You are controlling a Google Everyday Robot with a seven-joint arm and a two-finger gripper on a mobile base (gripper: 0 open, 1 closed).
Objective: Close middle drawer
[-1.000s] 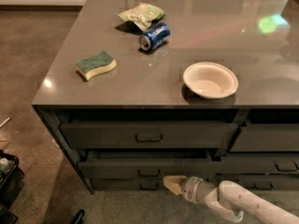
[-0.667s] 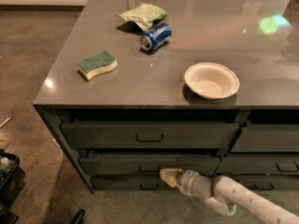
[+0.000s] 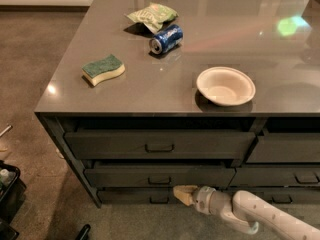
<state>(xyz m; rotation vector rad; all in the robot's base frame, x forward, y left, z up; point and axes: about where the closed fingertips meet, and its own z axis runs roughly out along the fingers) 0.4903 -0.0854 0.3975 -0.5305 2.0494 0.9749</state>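
The middle drawer is the wide dark grey front with a small rectangular handle, second from the top in the left stack under the counter. It stands slightly out, with a dark gap above it. My gripper, tan-tipped on a white arm, reaches in from the lower right. It sits just below and right of that handle, at the drawer's lower edge. Whether it touches the front I cannot tell.
The top drawer is above and the thin bottom drawer below. More drawers lie to the right. The countertop holds a sponge, a blue can, a green bag and a white bowl. A dark bin stands at the left on the floor.
My gripper has barely moved. The things on the counter have not moved.
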